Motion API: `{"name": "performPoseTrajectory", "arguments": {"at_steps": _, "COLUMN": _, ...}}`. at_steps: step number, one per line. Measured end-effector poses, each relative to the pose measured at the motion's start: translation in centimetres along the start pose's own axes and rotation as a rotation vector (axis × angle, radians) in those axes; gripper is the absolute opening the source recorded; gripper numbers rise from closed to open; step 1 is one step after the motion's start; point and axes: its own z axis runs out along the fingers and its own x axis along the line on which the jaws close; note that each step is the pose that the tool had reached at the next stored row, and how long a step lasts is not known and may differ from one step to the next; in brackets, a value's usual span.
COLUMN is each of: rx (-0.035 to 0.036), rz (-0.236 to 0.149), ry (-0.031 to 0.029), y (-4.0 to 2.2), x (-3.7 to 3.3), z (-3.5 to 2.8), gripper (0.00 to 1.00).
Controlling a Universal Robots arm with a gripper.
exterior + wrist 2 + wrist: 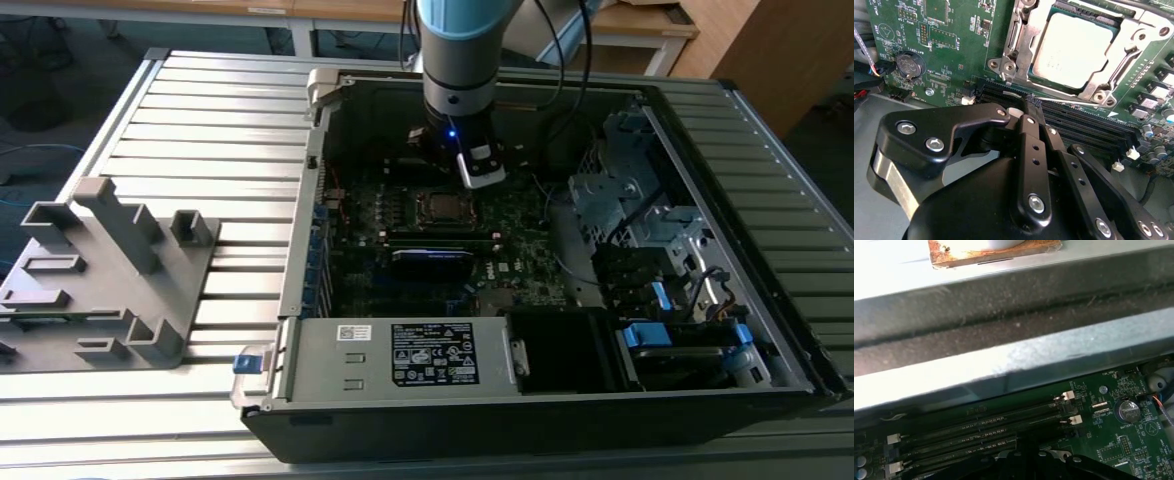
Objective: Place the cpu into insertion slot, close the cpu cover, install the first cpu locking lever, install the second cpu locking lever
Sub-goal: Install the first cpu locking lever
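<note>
Gripper (1032, 105) closed, nothing seen in it, tip just beside cpu (1076, 47) w/ cpu cover (1020, 45) down.

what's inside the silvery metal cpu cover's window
The flat square cpu with a dull grey metal top fills the frame of the cpu cover; whatever lies beneath the chip is covered.
</note>
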Motion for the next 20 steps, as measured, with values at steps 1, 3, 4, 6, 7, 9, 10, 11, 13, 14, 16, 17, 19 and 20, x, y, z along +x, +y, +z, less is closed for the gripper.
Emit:
{"name": "performPoseTrajectory", "arguments": {"at_steps": 1, "rx": 0.0007, "rz": 0.0, "ry": -0.0002, "y": -0.01, "x": -0.02, "z": 0.03, "gripper": 0.11}}
{"name": "performPoseTrajectory", "arguments": {"at_steps": 3, "rx": 0.0025, "rz": 0.0, "ry": -0.0006, "y": -0.02, "x": -0.05, "z": 0.08, "gripper": 0.11}}
{"name": "performPoseTrajectory", "arguments": {"at_steps": 4, "rx": 0.0032, "rz": 0.0, "ry": -0.0007, "y": -0.02, "x": -0.05, "z": 0.11, "gripper": 0.11}}
{"name": "performPoseTrajectory", "arguments": {"at_steps": 6, "rx": 0.0043, "rz": 0.0, "ry": -0.0008, "y": -0.03, "x": -0.06, "z": 0.13, "gripper": 0.11}}
{"name": "performPoseTrajectory", "arguments": {"at_steps": 7, "rx": 0.0048, "rz": -0.001, "ry": -0.0011, "y": -0.04, "x": -0.07, "z": 0.15, "gripper": 0.11}}
{"name": "performPoseTrajectory", "arguments": {"at_steps": 9, "rx": 0.0065, "rz": -0.001, "ry": -0.0014, "y": -0.04, "x": -0.1, "z": 0.19, "gripper": 0.11}}
{"name": "performPoseTrajectory", "arguments": {"at_steps": 10, "rx": 0.0076, "rz": -0.001, "ry": -0.0017, "y": -0.05, "x": -0.12, "z": 0.21, "gripper": 0.11}}
{"name": "performPoseTrajectory", "arguments": {"at_steps": 11, "rx": 0.0088, "rz": -0.001, "ry": -0.002, "y": -0.06, "x": -0.14, "z": 0.23, "gripper": 0.11}}
{"name": "performPoseTrajectory", "arguments": {"at_steps": 13, "rx": 0.0114, "rz": -0.001, "ry": -0.0026, "y": -0.08, "x": -0.18, "z": 0.26, "gripper": 0.11}}
{"name": "performPoseTrajectory", "arguments": {"at_steps": 14, "rx": 0.0128, "rz": -0.002, "ry": -0.0029, "y": -0.09, "x": -0.2, "z": 0.28, "gripper": 0.11}}
{"name": "performPoseTrajectory", "arguments": {"at_steps": 16, "rx": 0.0159, "rz": -0.002, "ry": -0.0037, "y": -0.11, "x": -0.23, "z": 0.31, "gripper": 0.11}}
{"name": "performPoseTrajectory", "arguments": {"at_steps": 17, "rx": 0.0173, "rz": -0.002, "ry": -0.0041, "y": -0.12, "x": -0.24, "z": 0.32, "gripper": 0.11}}
{"name": "performPoseTrajectory", "arguments": {"at_steps": 19, "rx": 0.0203, "rz": -0.002, "ry": -0.0048, "y": -0.14, "x": -0.27, "z": 0.36, "gripper": 0.11}}
{"name": "performPoseTrajectory", "arguments": {"at_steps": 20, "rx": 0.0218, "rz": -0.003, "ry": -0.0052, "y": -0.15, "x": -0.28, "z": 0.38, "gripper": 0.11}}
